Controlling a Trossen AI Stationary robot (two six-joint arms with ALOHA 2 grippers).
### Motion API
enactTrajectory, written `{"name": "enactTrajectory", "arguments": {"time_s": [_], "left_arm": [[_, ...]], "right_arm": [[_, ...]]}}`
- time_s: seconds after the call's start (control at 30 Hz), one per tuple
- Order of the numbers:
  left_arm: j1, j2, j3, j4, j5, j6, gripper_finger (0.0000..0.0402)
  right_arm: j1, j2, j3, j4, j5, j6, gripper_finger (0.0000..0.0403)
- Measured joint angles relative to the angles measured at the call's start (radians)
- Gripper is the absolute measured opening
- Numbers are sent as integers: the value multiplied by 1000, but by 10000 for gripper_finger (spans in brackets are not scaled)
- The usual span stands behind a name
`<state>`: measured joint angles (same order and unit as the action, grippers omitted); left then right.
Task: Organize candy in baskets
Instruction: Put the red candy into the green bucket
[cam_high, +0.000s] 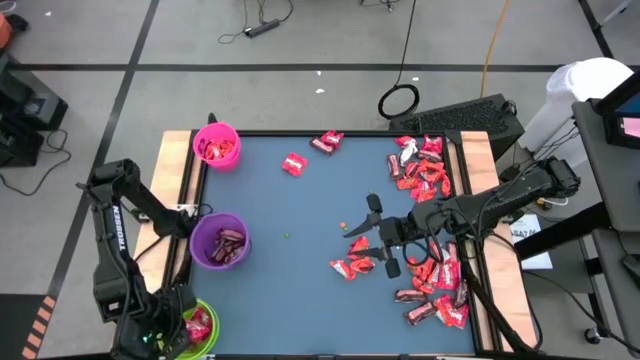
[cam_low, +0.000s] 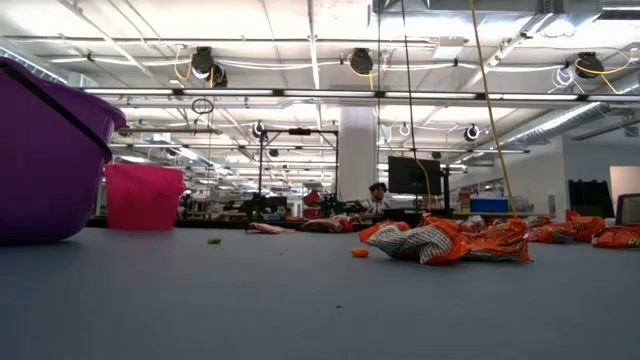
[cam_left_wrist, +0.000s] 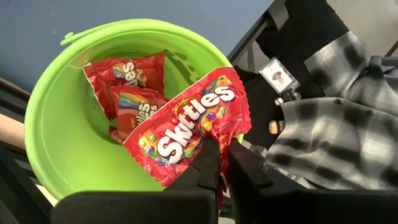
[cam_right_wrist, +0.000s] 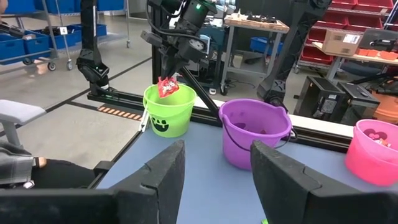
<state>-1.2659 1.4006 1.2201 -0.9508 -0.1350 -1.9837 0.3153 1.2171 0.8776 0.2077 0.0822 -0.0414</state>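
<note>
At the table's left edge, the left gripper hangs over the lime green basket, its fingers pinched tight on a red Skittles packet; only the left wrist view shows two more packets lying inside. From above, that basket is half hidden by the arm. The purple basket holds dark pieces, the pink basket red ones. Loose candy lies scattered along the right side of the table, with a few pieces toward the middle. The right gripper hovers over the table among them, fingers spread apart and holding nothing. The low view shows neither gripper.
</note>
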Motion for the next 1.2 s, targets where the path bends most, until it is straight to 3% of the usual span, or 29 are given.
{"name": "enactTrajectory", "arguments": {"time_s": [0.17,0.37,0.67,1.07,1.2], "left_arm": [[-1,13,0,12,1,3,17],[-9,58,0,61,80,0,18],[0,119,0,-16,64,0,22],[17,56,0,-36,75,-53,143],[16,3,0,-50,-17,-50,166]], "right_arm": [[0,0,0,-2,0,3,171],[0,0,0,-2,0,3,171],[0,0,0,-1,0,3,171],[0,0,0,-3,0,21,171],[0,0,0,-14,0,22,171]]}}
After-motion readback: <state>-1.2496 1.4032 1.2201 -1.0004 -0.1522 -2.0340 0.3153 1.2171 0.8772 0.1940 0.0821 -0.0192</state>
